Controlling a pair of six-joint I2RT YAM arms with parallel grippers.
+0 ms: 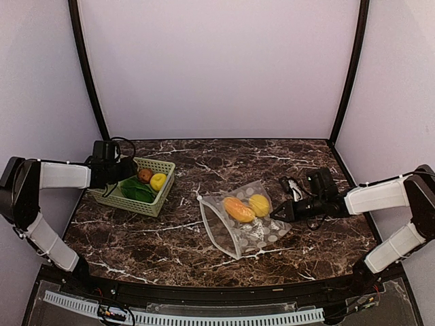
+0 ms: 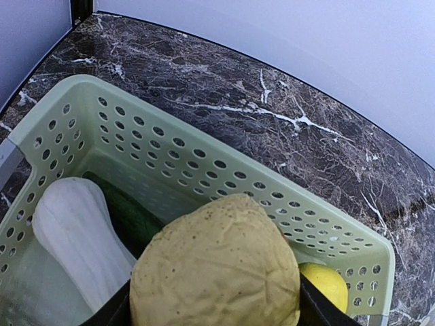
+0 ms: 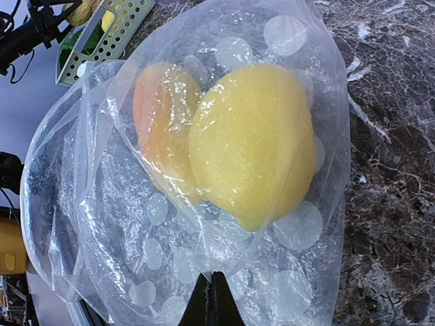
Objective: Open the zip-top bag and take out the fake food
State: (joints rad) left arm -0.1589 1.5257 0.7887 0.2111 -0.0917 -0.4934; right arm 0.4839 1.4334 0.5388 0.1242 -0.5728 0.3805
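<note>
The zip-top bag [image 1: 262, 234] lies mid-surface, slightly right, with its whitish zip strip [image 1: 212, 227] toward the left. Two pieces of fake food, an orange piece [image 1: 238, 209] and a yellow lemon [image 1: 259, 204], sit inside it. The right gripper [image 1: 277, 214] is clenched on the bag's right edge. At far left, the left gripper [image 2: 216, 309] grasps a tan wrinkled piece [image 2: 214, 261] over the pale green basket [image 1: 163, 165], which holds a green leaf [image 1: 136, 191], a yellow piece [image 1: 158, 180] and a white gourd [image 2: 75, 238].

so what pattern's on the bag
The zip-top bag is clear with pale round dots, best seen from the right wrist.
</note>
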